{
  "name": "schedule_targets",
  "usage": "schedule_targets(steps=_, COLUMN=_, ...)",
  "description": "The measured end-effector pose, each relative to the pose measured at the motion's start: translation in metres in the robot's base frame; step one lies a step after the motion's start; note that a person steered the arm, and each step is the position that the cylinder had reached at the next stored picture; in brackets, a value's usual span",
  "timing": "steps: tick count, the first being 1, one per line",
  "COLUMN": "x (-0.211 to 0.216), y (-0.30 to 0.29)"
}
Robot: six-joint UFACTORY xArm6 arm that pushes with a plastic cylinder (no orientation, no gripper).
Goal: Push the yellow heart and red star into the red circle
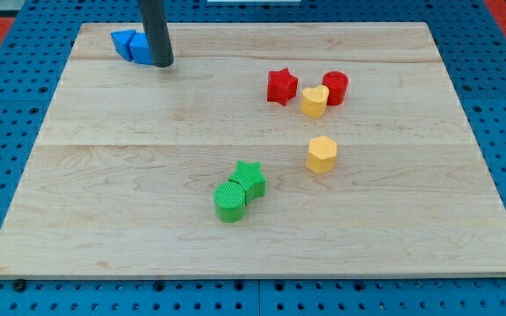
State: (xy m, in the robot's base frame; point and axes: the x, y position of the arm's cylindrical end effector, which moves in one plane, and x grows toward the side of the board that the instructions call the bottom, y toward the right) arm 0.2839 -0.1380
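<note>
The yellow heart (pixel 314 101) lies at the upper right of the wooden board (pixel 148 219), touching the red circle (pixel 336 87) just to its upper right. The red star (pixel 281 86) sits just left of the heart, a small gap apart. My tip (pixel 164 63) is far off at the view's upper left, right beside the blue blocks (pixel 131 45) and partly hiding them.
A yellow hexagon (pixel 321 154) lies below the heart. A green star (pixel 250 176) and a green circle (pixel 231 200) touch each other near the board's middle bottom. A blue pegboard (pixel 499 105) surrounds the board.
</note>
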Motion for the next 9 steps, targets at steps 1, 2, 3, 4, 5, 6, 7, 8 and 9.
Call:
schedule_targets(steps=1, x=0.002, y=0.004)
schedule_targets(steps=2, x=0.038, y=0.063)
schedule_targets(steps=3, x=0.068, y=0.1)
schedule_targets(steps=4, x=0.069, y=0.109)
schedule_targets(steps=5, x=0.069, y=0.114)
schedule_targets(steps=6, x=0.069, y=0.119)
schedule_targets(steps=7, x=0.069, y=0.123)
schedule_targets(steps=8, x=0.069, y=0.126)
schedule_targets(steps=9, x=0.069, y=0.129)
